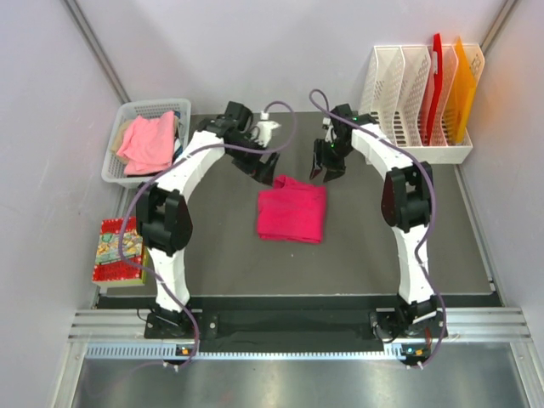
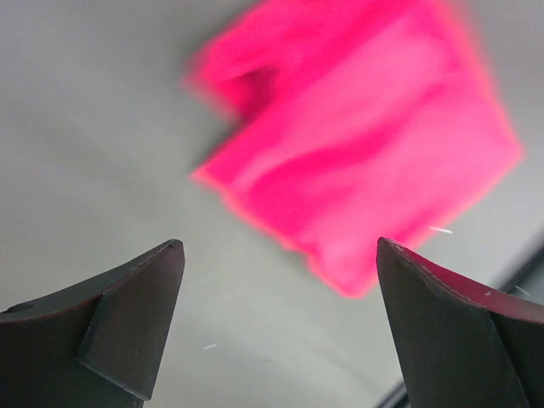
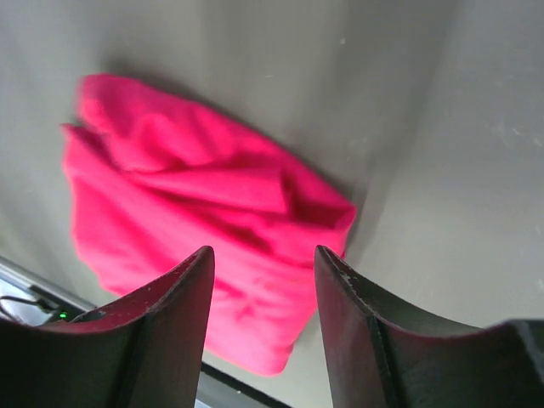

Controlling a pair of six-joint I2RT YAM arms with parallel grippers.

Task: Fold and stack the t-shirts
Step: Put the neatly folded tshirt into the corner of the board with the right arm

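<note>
The left fingers (image 2: 127,323) are standing wide apart and gripping nothing, hanging over the grey surface (image 2: 85,127) just beside the magenta t-shirt (image 2: 365,144), which is showing blurred in the left wrist view. The right fingers (image 3: 161,323) are closing but still empty, with a narrower gap, and the same shirt is showing between and beyond them. The right wrist view is showing rumpled, overlapping layers, while the top view is showing only a folded, roughly square shape. Only the top view is showing both arms reaching to the shirt's far side, one near each far corner. It is also showing the salmon t-shirt (image 1: 149,143) lying in a white basket (image 1: 111,161) well to the left of the magenta shirt, a file rack (image 1: 416,93) standing well to its right, and a colourful packet (image 1: 119,251) lying to its near left.
</note>
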